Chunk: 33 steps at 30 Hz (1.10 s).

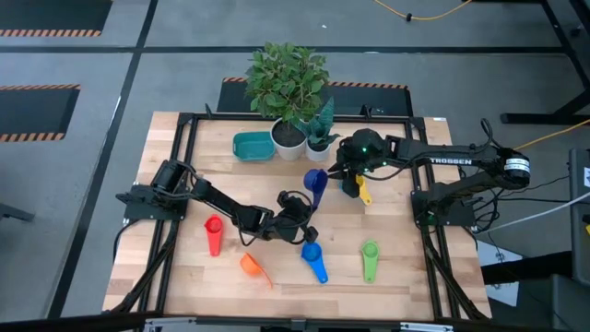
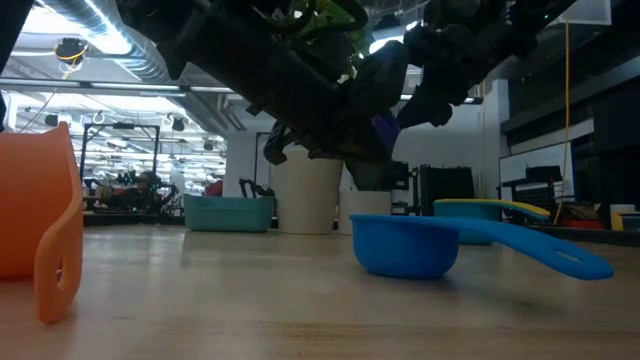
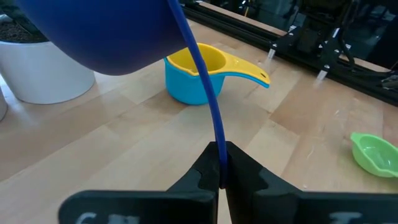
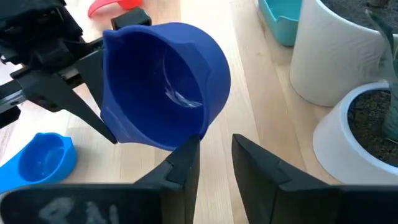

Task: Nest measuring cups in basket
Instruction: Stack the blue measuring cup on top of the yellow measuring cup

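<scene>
My left gripper (image 3: 219, 177) is shut on a dark blue measuring cup (image 1: 315, 180), held above the table's middle. My right gripper (image 4: 214, 158) stands open just right of that cup's bowl (image 4: 165, 87), nothing between its fingers; whether one fingertip touches the bowl I cannot tell. A yellow cup (image 3: 196, 59) sits nested in a light blue cup (image 3: 186, 87) on the table under the right arm. Red (image 1: 214, 231), orange (image 1: 252, 266), blue (image 1: 313, 256) and green (image 1: 370, 255) cups lie along the near side. The teal basket (image 1: 252, 145) stands at the far side. My left gripper pinches the dark blue cup's flat handle (image 3: 219, 140) near its free end, between the two fingers. The fingers come nearly level from the table's left and lie along the handle, which stands on edge. The cup is lifted clear and tipped on its side, its mouth facing my right gripper.
Two white plant pots (image 1: 289, 136) (image 1: 320, 143) stand at the far edge, right of the basket and close behind my right gripper. A black frame (image 1: 184, 129) runs round the table top. Bare wood (image 1: 230, 184) lies between the basket and the red cup.
</scene>
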### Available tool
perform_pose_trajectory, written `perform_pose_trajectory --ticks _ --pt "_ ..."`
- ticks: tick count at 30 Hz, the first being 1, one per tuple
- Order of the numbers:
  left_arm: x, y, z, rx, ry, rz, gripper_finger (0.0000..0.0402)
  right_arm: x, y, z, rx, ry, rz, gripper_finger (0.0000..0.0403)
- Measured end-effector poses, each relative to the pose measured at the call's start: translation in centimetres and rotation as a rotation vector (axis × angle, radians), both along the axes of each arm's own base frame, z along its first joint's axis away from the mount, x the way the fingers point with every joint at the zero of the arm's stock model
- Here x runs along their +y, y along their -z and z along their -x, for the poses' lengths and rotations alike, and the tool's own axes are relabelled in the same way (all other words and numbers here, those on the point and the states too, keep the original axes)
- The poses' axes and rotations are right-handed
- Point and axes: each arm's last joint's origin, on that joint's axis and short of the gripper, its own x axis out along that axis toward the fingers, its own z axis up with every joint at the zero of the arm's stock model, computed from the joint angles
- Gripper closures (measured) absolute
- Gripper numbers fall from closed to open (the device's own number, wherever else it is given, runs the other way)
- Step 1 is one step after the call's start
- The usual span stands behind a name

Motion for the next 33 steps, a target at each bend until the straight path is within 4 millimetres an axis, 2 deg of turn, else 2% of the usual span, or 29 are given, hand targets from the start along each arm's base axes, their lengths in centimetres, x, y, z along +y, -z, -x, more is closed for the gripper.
perform_pose_trajectory --ticks 20,33 --pt "0.0 -0.2 -0.1 -0.02 0.003 0.007 0.0399 -0.2 -1.0 -0.8 -0.131 -0.001 0.04 0.0305" --pt "0.0 -0.2 -0.1 -0.023 0.003 0.008 0.0398 -0.6 0.4 -2.2 -0.122 -0.001 0.038 0.0305"
